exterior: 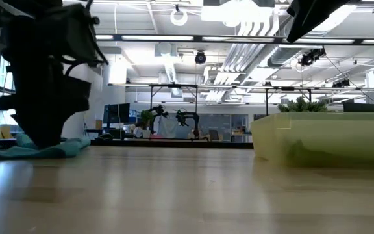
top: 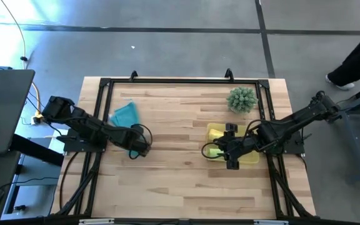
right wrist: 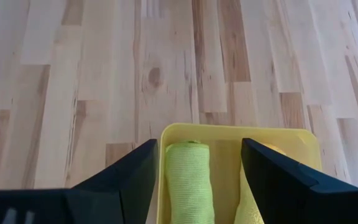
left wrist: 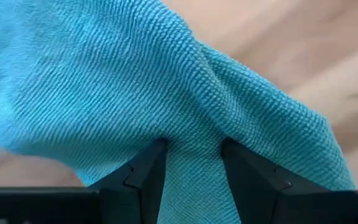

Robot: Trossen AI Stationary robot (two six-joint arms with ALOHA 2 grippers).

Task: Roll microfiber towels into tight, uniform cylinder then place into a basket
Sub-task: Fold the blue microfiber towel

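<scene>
Step in hand: rolling the last towel. Two rolled towels, green (right wrist: 188,180) and yellow (right wrist: 248,205), lie in the basket (right wrist: 241,132). The left gripper (left wrist: 191,163) presses on the teal towel (top: 126,116) with its fingers apart on the table (top: 180,187); next it likely needs tight, even turns. The right gripper (right wrist: 194,165) hovers over the basket, fingers spread wide, holding nothing.

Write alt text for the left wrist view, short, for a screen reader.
The left tool presses on the teal blue towel with its two dark fingers apart. The ribbed cloth fills most of the picture, bunched where the fingers meet it. Pale wooden table shows behind the cloth.
</scene>
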